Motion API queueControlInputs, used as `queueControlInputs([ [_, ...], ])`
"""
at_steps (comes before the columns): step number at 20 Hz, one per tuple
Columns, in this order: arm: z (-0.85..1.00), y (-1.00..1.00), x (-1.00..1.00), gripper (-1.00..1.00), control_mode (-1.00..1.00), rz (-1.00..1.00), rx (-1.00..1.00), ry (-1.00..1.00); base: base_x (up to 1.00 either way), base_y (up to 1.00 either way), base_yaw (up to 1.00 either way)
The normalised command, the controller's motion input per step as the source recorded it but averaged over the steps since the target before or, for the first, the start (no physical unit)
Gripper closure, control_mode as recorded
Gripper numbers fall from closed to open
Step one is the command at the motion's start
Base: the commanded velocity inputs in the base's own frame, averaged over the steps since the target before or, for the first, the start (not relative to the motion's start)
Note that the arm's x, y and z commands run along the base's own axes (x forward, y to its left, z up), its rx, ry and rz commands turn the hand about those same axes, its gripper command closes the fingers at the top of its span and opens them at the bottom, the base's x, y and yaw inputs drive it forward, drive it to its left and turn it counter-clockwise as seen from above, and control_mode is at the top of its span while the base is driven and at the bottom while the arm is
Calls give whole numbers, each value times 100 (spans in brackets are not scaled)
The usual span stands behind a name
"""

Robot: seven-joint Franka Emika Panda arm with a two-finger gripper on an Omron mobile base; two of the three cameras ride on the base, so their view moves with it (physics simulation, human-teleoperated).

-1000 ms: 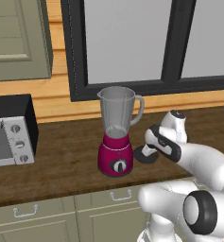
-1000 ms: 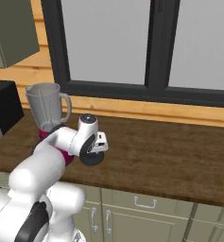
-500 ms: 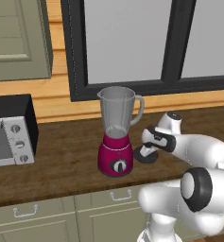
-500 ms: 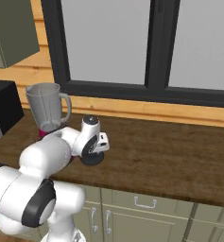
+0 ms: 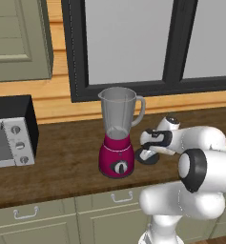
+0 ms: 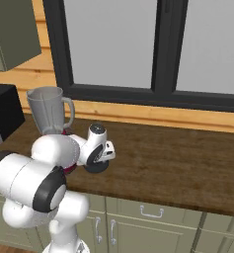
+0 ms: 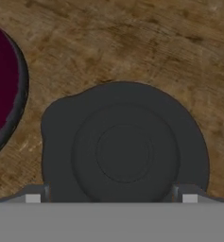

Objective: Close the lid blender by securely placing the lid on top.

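Here the lid [image 7: 125,149] lies flat on the wooden table [image 7: 146,42], at the centre of the hand view, just right of the blender [image 5: 118,136] base. The pincer [image 7: 111,197] hangs directly above the lid, fully released, one fingertip at each side of the disc's lower rim. In the left base view the blender stands mid-frame, jar uncovered, with a toaster oven [image 5: 9,131] at left.
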Motion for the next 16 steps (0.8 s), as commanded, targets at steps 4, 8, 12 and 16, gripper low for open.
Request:
queueControlInputs([
  [4, -22, 0, 19, -100, -100, 3, 0, 0, 0, 0, 0],
  [8, -22, 0, 22, -100, -100, 3, 0, 0, 0, 0, 0],
  [12, -29, 1, 19, -100, -100, 1, 0, 0, 0, 0, 0],
  [16, -45, 14, 1, 100, -100, 1, 0, 0, 0, 0, 0],
])
